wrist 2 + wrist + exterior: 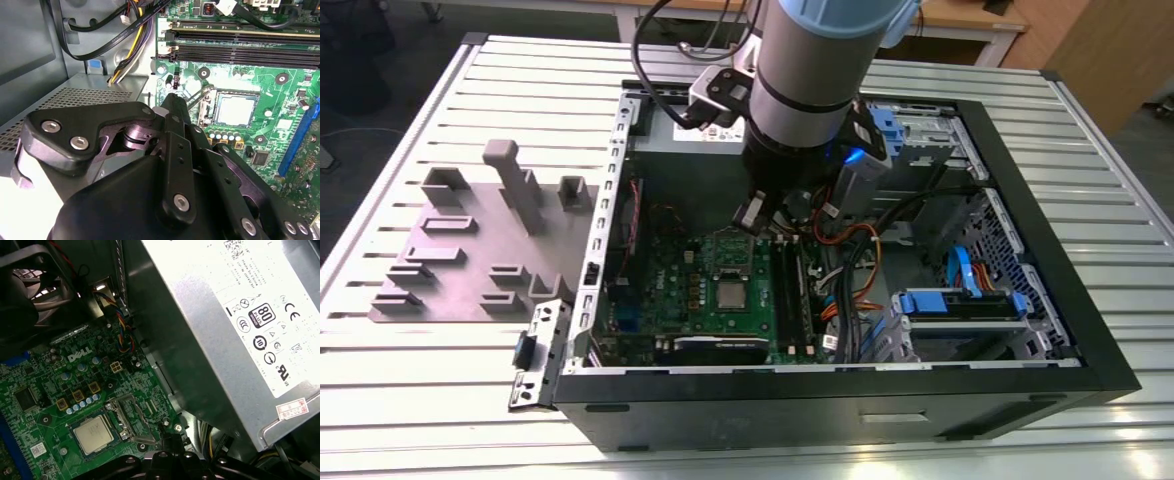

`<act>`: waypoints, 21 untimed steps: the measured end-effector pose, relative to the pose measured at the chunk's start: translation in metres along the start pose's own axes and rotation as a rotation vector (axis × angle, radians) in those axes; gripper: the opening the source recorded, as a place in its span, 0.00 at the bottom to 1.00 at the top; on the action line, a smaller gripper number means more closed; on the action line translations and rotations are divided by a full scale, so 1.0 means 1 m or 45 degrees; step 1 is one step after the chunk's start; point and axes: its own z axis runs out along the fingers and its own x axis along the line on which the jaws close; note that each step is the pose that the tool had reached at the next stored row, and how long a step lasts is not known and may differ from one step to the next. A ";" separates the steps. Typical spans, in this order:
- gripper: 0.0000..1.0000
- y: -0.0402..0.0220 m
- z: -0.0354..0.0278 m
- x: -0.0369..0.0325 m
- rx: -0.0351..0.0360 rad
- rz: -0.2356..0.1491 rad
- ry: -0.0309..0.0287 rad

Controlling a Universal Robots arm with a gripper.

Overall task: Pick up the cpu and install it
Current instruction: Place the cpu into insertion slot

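The cpu (pixel 731 293), a small square chip with a silvery top, lies flat in its socket on the green motherboard (pixel 700 262) inside the open computer case. In both wrist views the cpu (pixel 235 110) (pixel 93 434) shows bare, with the silver socket frame (pixel 200 102) (pixel 131 415) swung up beside it. My gripper (pixel 172 100) hangs just above the board beside that frame, a short way from the chip. Its black fingers look shut, with nothing seen between them. The gripper (pixel 167 440) tip sits close to the frame's free end.
A grey plastic tray (pixel 467 240) with raised blocks lies at the exterior view's left of the case. The silver power supply (pixel 240 315) stands close beside the arm. Memory slots (pixel 240 47), cable bundles (pixel 125 30), a fan (pixel 25 295) and blue drive brackets (pixel 961 300) crowd the case.
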 end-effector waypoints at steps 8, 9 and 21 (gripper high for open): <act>0.11 -0.0004 -0.0005 0.0008 0.0004 0.000 0.0007; 0.11 -0.0006 -0.0005 0.0011 0.0011 0.000 0.0016; 0.11 -0.0030 -0.0014 0.0056 0.0047 0.000 0.0081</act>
